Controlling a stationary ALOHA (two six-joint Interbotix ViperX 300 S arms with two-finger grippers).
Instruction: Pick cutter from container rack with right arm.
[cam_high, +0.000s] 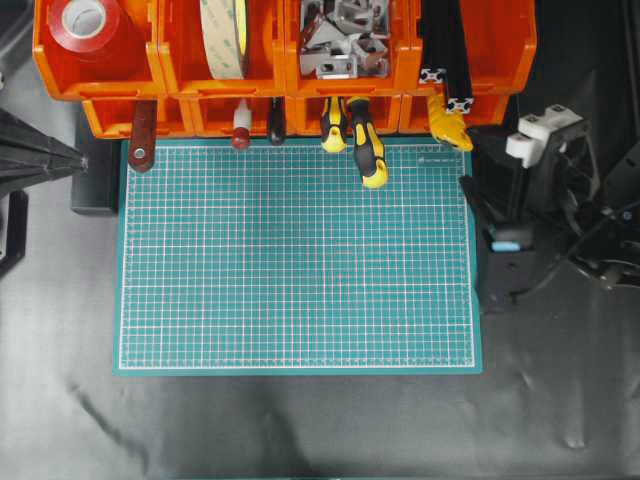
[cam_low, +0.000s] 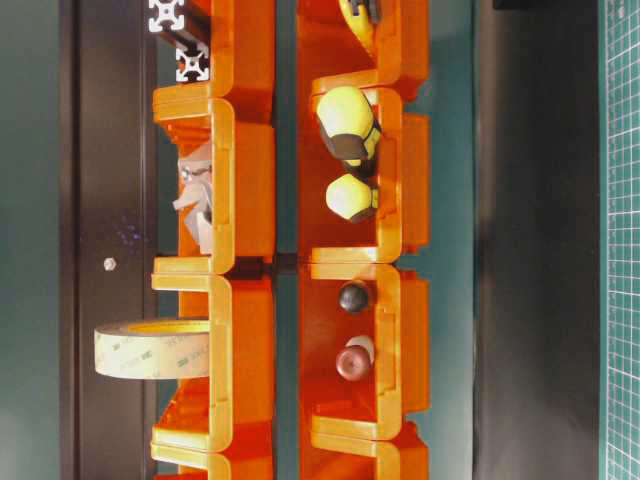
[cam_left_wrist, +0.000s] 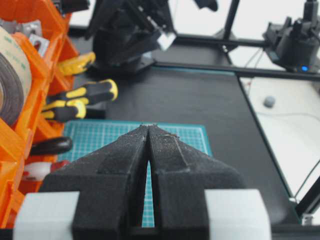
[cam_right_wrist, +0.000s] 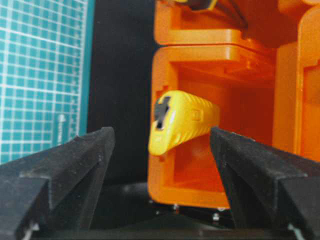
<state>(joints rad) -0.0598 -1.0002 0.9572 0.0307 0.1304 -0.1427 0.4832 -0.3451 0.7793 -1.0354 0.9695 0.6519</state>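
Yellow cutter (cam_right_wrist: 182, 120) pokes out of the lower-tier bin at the right end of the container rack (cam_high: 460, 45), dark-capped end facing the right claw (cam_right_wrist: 162, 150). Right claw's jaws stand wide apart, one either side of the cutter end, nothing held, not yet touching.

Handling, my read: light, stiff plastic body, smooth and a bit slippery on the flats; ribbed sides should give some bite. Take hold of the protruding end across its narrow faces, just behind the cap, and draw it straight out along its length. It leans tilted in the bin, so expect it to pivot if pinched off-centre.

In the way: the bin's orange walls sit close on both sides of the cutter, so little room for the fingers. Black aluminium extrusions (cam_high: 447, 90) lie in the tier right above. Yellow-and-black screwdrivers (cam_high: 358, 135) hang from the neighbouring bin, near but apart. Green mat (cam_high: 300, 260) below.

Left claw (cam_left_wrist: 149, 131) is closed together, empty, over the mat, well apart from the cutter.
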